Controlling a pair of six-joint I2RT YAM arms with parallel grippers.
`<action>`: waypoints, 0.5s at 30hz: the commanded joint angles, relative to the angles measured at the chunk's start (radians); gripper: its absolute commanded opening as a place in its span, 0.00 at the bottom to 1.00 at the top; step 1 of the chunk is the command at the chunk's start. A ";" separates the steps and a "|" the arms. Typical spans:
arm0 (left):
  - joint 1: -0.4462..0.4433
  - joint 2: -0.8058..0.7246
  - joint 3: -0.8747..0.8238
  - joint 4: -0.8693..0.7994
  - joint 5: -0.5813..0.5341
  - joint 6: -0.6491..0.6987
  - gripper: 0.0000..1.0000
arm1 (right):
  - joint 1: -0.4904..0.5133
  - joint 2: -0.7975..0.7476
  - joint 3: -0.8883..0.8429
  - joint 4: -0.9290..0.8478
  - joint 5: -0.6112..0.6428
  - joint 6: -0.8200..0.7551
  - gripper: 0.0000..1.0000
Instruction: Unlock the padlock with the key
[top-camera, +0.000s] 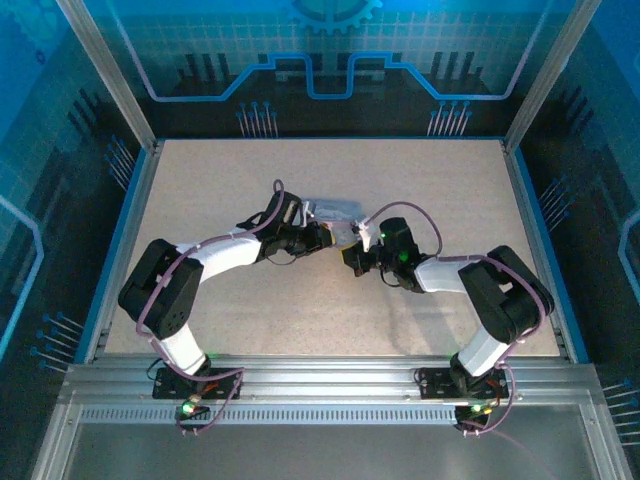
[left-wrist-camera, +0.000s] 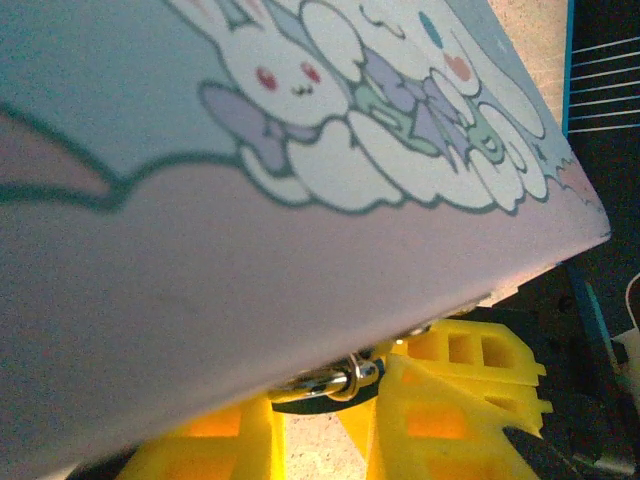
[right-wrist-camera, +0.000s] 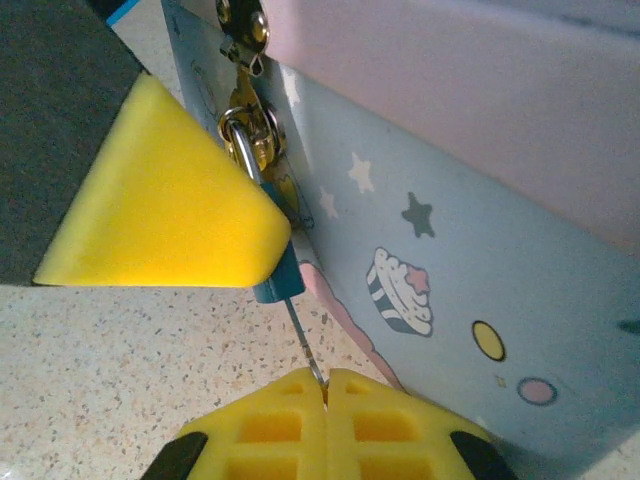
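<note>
both arms meet at the middle of the desk (top-camera: 420, 180), right at the pale tin box (top-camera: 335, 208) with the bunny print. from your right wrist, the padlock (right-wrist-camera: 278, 283) hangs at the box's front edge, its thin silver shackle (right-wrist-camera: 243, 155) threaded through the gold hasp (right-wrist-camera: 262, 135), and just the dark teal tip of its body peeks out under a yellow pad. that pad belongs to your left fingers (right-wrist-camera: 170, 210), pressed flat against the lock. on the left wrist view they sit a little apart, one either side of the metal bit under the box's lid, and it looks like a pinch on the padlock. now the key (right-wrist-camera: 305, 345): a thin grey shaft runs straight from the bottom of the padlock down into your right fingers (right-wrist-camera: 270, 430), which are clamped tight together on its end. the box is tilted against the lock side, with the speckled desk just below.
</note>
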 joint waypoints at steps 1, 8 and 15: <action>-0.021 -0.025 0.021 -0.032 0.069 0.020 0.14 | -0.025 0.005 0.012 0.163 -0.035 0.034 0.00; -0.019 -0.027 0.021 -0.041 0.067 0.023 0.15 | -0.025 -0.020 0.006 0.127 -0.028 -0.003 0.00; -0.019 -0.027 0.024 -0.050 0.067 0.026 0.14 | -0.012 -0.021 0.012 0.122 -0.018 -0.022 0.00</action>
